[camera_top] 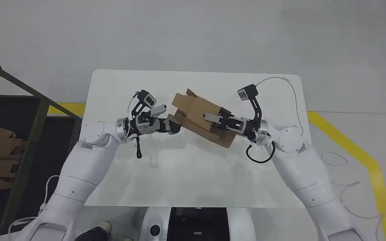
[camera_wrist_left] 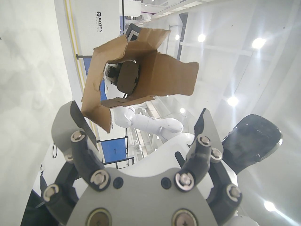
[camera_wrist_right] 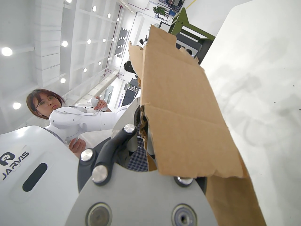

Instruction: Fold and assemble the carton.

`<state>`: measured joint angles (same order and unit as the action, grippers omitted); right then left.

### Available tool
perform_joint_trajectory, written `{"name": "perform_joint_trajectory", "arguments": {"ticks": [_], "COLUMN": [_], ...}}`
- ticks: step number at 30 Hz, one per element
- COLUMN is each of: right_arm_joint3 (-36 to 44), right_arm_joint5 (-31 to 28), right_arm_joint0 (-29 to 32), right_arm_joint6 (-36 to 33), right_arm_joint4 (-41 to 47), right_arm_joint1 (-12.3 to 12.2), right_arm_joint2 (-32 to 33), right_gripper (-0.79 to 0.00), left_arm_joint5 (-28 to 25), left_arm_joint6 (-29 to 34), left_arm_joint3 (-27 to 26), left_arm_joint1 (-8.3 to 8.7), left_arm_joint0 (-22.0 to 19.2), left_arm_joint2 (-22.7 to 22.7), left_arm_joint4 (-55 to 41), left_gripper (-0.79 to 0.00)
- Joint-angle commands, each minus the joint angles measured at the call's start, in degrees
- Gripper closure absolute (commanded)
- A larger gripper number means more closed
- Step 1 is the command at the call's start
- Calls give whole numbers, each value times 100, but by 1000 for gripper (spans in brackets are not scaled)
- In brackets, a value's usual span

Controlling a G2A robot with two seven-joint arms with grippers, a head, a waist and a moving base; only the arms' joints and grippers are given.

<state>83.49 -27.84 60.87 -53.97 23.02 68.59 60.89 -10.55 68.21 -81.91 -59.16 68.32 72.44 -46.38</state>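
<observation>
A brown carton (camera_top: 199,117) hangs above the middle of the white table (camera_top: 181,175), an open-ended tube with its flaps spread. My right gripper (camera_top: 212,118) is shut on the carton's wall at the end towards the right arm. In the right wrist view one finger (camera_wrist_right: 128,128) presses against the carton (camera_wrist_right: 178,109); the other is hidden behind the cardboard. My left gripper (camera_top: 170,125) stands open just off the carton's other end. In the left wrist view the carton (camera_wrist_left: 164,76) faces the left gripper (camera_wrist_left: 141,116) with its open end, and a lower flap (camera_wrist_left: 97,112) lies close to one fingertip (camera_wrist_left: 76,115).
A dark cart with a green frame (camera_top: 24,120) holding cardboard stands off the table's left side. Yellow floor tape (camera_top: 338,135) runs at the right. A thin cable (camera_top: 289,90) loops over the table's back right corner. Bare table lies in front of the arms.
</observation>
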Motion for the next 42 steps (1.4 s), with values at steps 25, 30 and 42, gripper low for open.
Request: {"name": "perform_joint_trajectory", "arguments": {"ticks": [25, 30, 42], "right_arm_joint3": [-242, -283, -386], "right_arm_joint5": [43, 38, 0], "right_arm_joint0": [-148, -150, -11], "right_arm_joint6": [-528, -601, -406], "right_arm_joint4": [480, 540, 406], "right_arm_joint1": [89, 93, -6], "right_arm_joint2": [-358, -362, 117], "right_gripper": [0, 0, 0], "left_arm_joint5": [-109, -132, -49], "left_arm_joint6": [128, 106, 89], "left_arm_joint3": [8, -9, -84], "left_arm_joint1": [-92, -103, -89], "left_arm_joint0": [-122, -100, 23], "left_arm_joint2": [-33, -4, 237], "left_arm_joint4": [-176, -210, -320], "left_gripper": [-785, -785, -785]}}
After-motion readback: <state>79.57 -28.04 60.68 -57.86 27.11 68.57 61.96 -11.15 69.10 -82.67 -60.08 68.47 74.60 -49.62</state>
